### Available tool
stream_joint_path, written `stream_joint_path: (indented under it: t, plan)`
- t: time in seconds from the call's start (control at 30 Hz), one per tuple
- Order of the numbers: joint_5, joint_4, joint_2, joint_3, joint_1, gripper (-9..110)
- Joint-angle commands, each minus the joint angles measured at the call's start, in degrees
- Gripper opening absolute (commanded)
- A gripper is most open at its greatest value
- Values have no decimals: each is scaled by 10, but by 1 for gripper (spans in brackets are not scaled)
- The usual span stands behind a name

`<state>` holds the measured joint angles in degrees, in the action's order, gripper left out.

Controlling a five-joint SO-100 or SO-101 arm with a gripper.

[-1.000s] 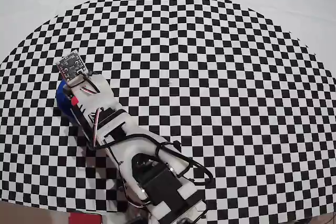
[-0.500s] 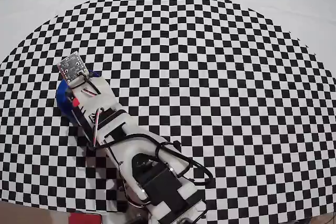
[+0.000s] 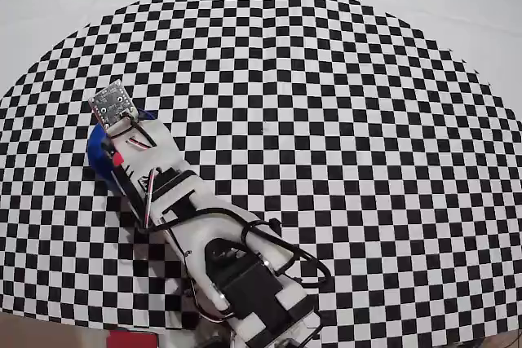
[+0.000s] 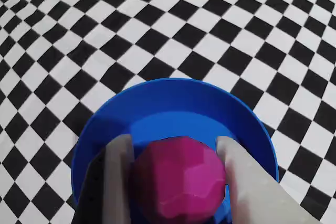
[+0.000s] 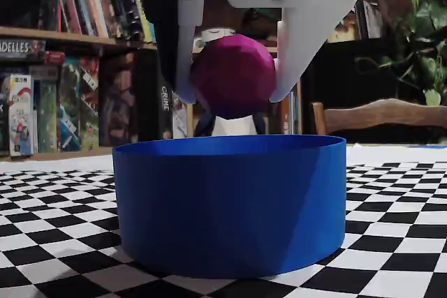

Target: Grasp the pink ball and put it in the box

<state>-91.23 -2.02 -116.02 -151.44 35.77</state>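
The pink ball (image 4: 181, 179) hangs between my two pale fingers (image 4: 118, 174), which press it from both sides. In the fixed view the pink ball (image 5: 234, 75) sits just above the rim of the box (image 5: 230, 200), a round blue tub, with my gripper (image 5: 232, 95) shut on it. The wrist view looks down at a slant past my gripper (image 4: 176, 142) into the box (image 4: 173, 87). In the overhead view my arm (image 3: 204, 234) covers the ball and the fingers. Only blue slivers of the box (image 3: 98, 156) show beside the wrist.
A black-and-white checkered mat (image 3: 326, 120) covers the table, with plain white cloth (image 3: 457, 6) beyond its curved edge. Bookshelves (image 5: 63, 68) and a wooden chair (image 5: 380, 113) stand behind the table in the fixed view. A red object (image 3: 130, 338) lies at the overhead view's bottom edge.
The wrist has sunk slightly in the overhead view, and a little more blue of the box shows next to it.
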Motion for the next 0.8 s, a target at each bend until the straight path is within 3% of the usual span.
stream_joint_path:
  t: [0.0, 0.07, 0.2, 0.47, 0.77]
  plan:
    - [3, 3, -2, 3, 2, 0]
    - [3, 3, -2, 3, 4, 2]
    - [3, 0, -4, 3, 4, 29]
    - [6, -9, -29, 3, -9, 30]
    - [89, -14, -86, 8, -23, 30]
